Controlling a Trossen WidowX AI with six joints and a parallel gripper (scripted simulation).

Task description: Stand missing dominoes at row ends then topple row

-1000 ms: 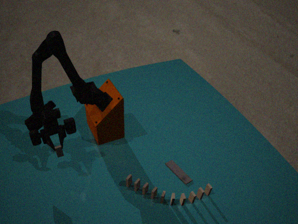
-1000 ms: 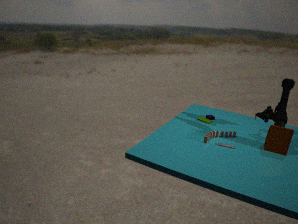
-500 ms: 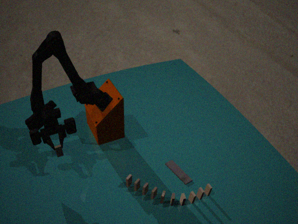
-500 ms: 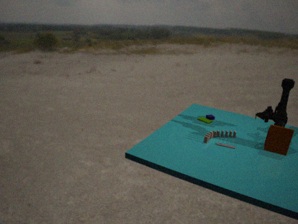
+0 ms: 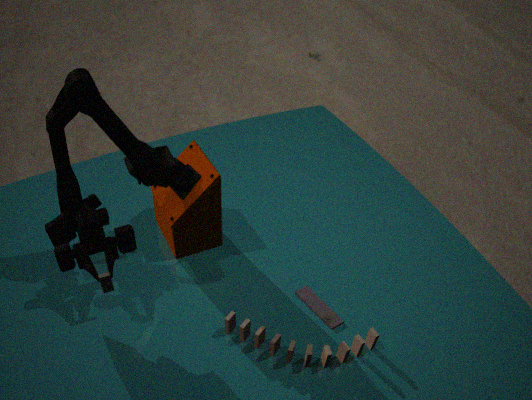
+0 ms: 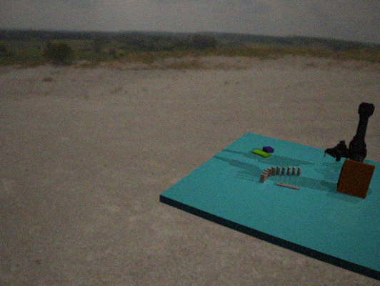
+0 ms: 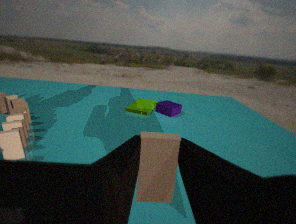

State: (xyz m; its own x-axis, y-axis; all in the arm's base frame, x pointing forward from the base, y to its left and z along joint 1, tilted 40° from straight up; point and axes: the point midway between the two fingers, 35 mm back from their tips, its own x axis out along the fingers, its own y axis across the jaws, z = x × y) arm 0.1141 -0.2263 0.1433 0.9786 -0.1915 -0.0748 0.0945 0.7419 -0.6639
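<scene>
My gripper (image 5: pixel 104 274) (image 6: pixel 326 152) (image 7: pixel 158 142) is shut on a light wooden domino (image 5: pixel 107 285) (image 7: pixel 158 172). It holds the domino above the table, to the left of the row in the top view. In the wrist view the domino is roughly upright between the fingers. The row of several standing dominoes (image 5: pixel 308 356) (image 6: pixel 283 171) (image 7: pixel 12 145) curves across the table. All the dominoes seen in it are upright, with gaps between them. In the wrist view, part of the row shows at the left edge.
A flat brownish strip (image 5: pixel 319 307) (image 6: pixel 288 186) lies beside the row. An orange block with a sloped top (image 5: pixel 200 220) (image 6: pixel 355 179) stands near the arm. A green flat block (image 6: pixel 261 154) (image 7: pixel 141 106) and a purple piece (image 6: pixel 268 149) (image 7: pixel 169 108) lie beyond the row in the exterior view.
</scene>
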